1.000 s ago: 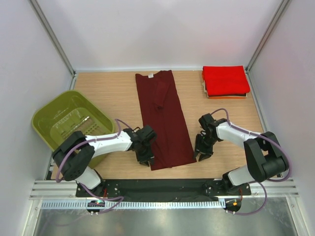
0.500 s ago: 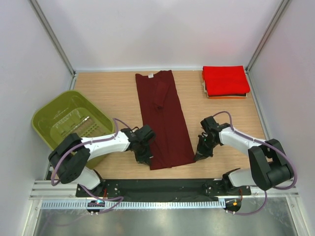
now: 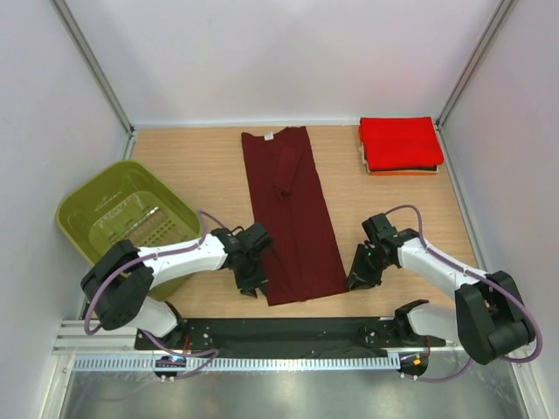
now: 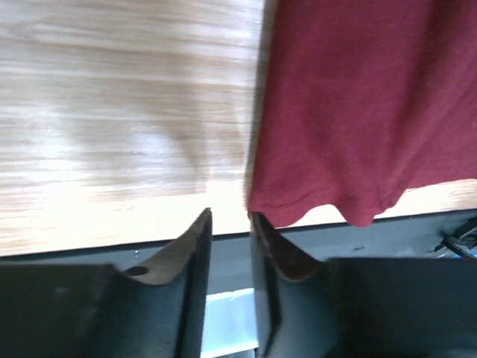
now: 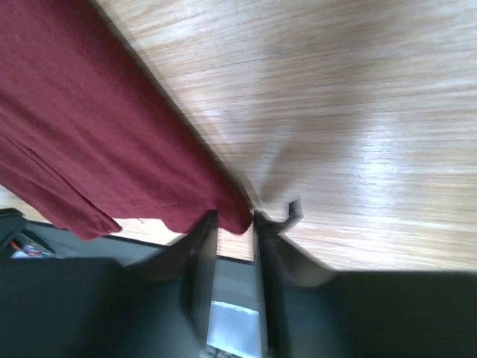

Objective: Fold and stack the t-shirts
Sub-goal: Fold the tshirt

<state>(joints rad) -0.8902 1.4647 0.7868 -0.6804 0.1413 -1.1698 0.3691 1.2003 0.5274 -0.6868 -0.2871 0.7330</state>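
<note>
Right wrist view blurred, maroon t-shirt (image 5: 89, 149) cropped

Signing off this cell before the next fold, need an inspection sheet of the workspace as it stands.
Surface: wooden table, no marks seen.
Job's things: maroon t-shirt flat in a long strip, mid-table; folded stack at far right corner, red shirt on top.
Clutter: olive-green basket at left edge.
Grippers: left gripper slightly apart beside the near left hem corner, no cloth between; right gripper at the near right corner, grip unclear.
Cables: purple cable loops on each arm, off the cloth.
Surroundings: white walls; black beam and metal frame along near edge.
</note>
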